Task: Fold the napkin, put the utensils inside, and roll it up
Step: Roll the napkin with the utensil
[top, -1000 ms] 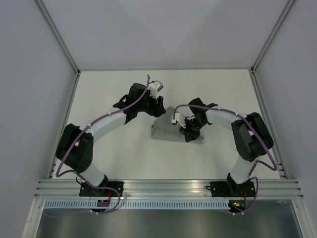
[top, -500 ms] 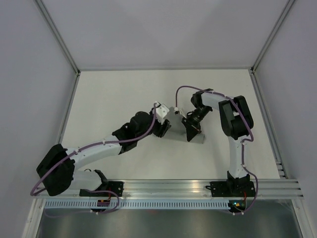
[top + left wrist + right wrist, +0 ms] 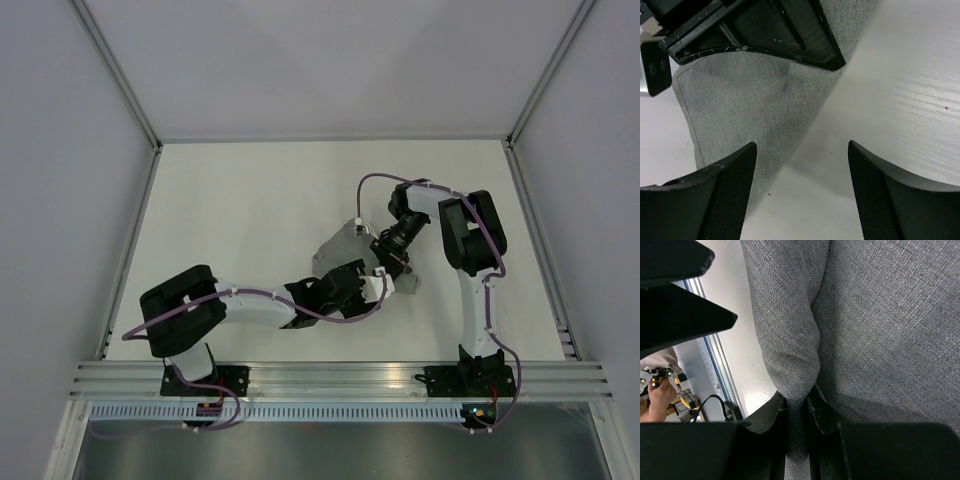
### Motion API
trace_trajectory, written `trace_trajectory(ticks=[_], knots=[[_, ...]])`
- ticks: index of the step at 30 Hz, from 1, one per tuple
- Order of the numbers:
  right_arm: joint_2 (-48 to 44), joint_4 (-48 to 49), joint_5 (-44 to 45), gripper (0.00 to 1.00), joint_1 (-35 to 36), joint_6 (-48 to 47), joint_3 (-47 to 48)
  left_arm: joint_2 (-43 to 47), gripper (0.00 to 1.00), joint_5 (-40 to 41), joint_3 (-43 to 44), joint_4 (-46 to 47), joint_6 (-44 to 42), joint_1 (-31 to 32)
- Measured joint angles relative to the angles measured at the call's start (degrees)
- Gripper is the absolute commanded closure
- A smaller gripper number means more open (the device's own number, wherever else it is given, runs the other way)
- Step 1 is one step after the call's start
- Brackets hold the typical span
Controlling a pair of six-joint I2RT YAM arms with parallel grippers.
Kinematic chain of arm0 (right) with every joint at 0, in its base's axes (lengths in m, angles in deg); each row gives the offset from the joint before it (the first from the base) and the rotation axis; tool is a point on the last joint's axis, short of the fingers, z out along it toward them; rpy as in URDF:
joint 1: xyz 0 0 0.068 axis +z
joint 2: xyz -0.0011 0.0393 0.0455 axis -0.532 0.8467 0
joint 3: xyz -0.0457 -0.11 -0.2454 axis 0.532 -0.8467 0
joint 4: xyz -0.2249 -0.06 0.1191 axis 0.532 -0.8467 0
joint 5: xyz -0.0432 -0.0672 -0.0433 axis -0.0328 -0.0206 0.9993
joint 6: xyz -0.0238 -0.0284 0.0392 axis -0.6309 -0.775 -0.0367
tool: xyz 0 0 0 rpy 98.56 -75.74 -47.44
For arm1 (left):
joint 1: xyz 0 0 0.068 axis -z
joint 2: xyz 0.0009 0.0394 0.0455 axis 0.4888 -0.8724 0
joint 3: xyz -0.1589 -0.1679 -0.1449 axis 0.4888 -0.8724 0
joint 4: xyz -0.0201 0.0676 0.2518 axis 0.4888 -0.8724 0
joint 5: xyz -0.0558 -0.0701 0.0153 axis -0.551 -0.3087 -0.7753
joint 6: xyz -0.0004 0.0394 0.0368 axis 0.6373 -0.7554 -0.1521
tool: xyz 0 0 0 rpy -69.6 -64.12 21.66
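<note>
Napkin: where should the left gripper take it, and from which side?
Probably the free hemmed corner of the napkin nearest the left gripper, coming in low from the near side. The right gripper pinches a raised fold farther back. This corner seems to lie flat, clear of it, and the left jaws stand open.

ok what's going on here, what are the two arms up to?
Two-arm rig working a grey napkin on the table. The right gripper has its jaws shut on a raised fold of the cloth. The left gripper hangs low at the napkin's edge, jaws wide open, holding nothing. No utensils show in any view, so I can't tell whether they're inside.
</note>
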Motion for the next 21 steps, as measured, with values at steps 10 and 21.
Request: trace_trajectory(ticks=[10, 21], knots=[[0.5, -0.8, 0.1, 0.86, 0.0, 0.2, 0.5, -5.8, 0.23, 0.3, 3.1, 4.9, -5.7, 0.1], [1.2, -1.4, 0.1, 0.86, 0.0, 0.9, 1.1, -10.7, 0.59, -1.2, 4.8, 5.7, -6.9, -1.0]])
